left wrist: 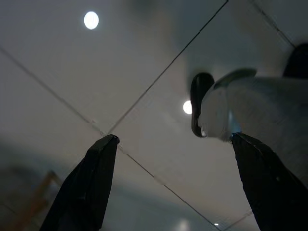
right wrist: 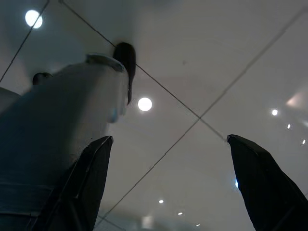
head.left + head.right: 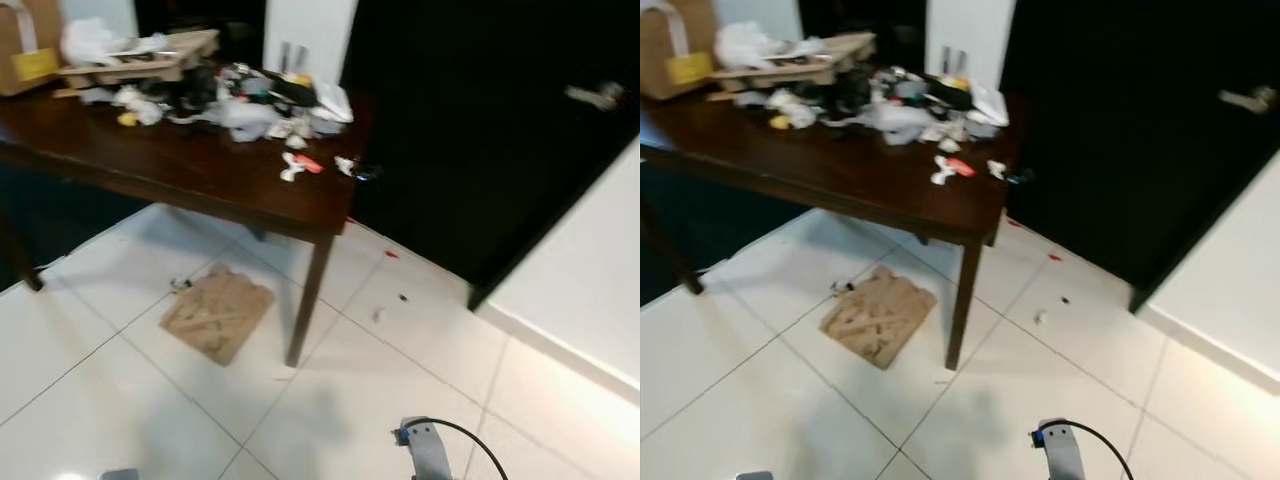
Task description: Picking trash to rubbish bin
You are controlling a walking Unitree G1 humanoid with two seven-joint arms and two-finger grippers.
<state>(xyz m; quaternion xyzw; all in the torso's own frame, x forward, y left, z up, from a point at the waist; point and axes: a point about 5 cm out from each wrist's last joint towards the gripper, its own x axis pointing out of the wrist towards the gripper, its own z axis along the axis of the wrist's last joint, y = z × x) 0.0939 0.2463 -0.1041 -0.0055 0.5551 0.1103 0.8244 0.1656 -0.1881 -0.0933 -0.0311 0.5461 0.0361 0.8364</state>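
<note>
Two grippers hang idle over white floor tiles, left gripper [image 1: 173,159] and right gripper [image 2: 168,161] both spread and empty. Trash [image 3: 240,105] is heaped on the dark table [image 3: 150,155]; flattened cardboard [image 3: 217,312] lies under it. Likely approach stage: next, walk closer and reach

A dark wooden table [image 3: 200,170] stands ahead on white floor tiles [image 3: 90,390], heaped with crumpled trash [image 3: 245,110] — wrappers, paper, dark scraps. A cardboard box [image 3: 25,45] sits at its far left corner. Flattened brown cardboard [image 3: 217,313] lies beneath it — small crumbs [image 3: 379,314] scattered beside a black door [image 3: 480,130].
</note>
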